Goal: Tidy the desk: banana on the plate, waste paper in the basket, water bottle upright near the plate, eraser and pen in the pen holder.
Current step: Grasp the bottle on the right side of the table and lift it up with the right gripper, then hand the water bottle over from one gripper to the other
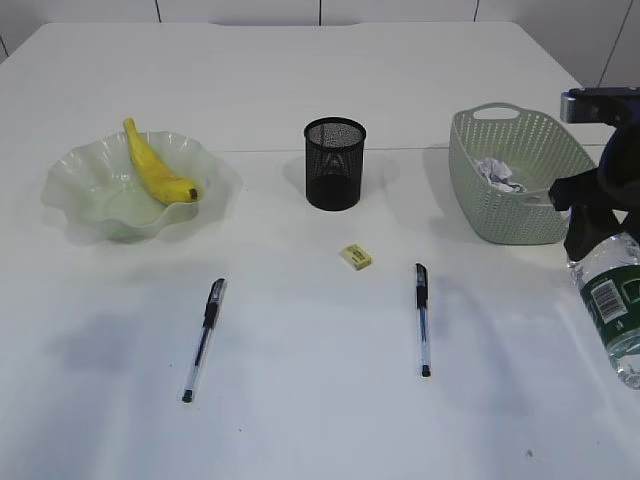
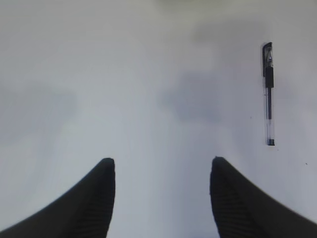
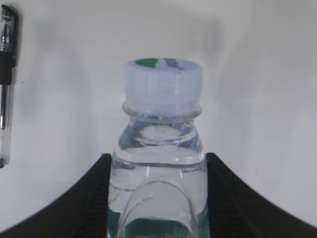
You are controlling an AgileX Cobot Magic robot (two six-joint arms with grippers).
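Between the right pincer's [image 3: 156, 171] fingers sits the water bottle [image 3: 157, 148], clamped at its shoulder.

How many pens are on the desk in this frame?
2. One pen lies front-left, below the plate; the other pen lies front-right, right of the eraser. None visible inside the pen holder.

A: Apart from the job stuff, what's there?
B: White table [image 1: 320, 420], matte top, fills most of the shot. Faint grey shadows on it, esp. front left.
A: Any marks?
B: Thin line [image 1: 420, 149] running left-right across it, approx. mid-depth. Tiny dark speck [image 1: 530, 452] near front right.
A: Behind?
B: Pale wall panels [image 1: 240, 10], dark vertical joints btw. them.
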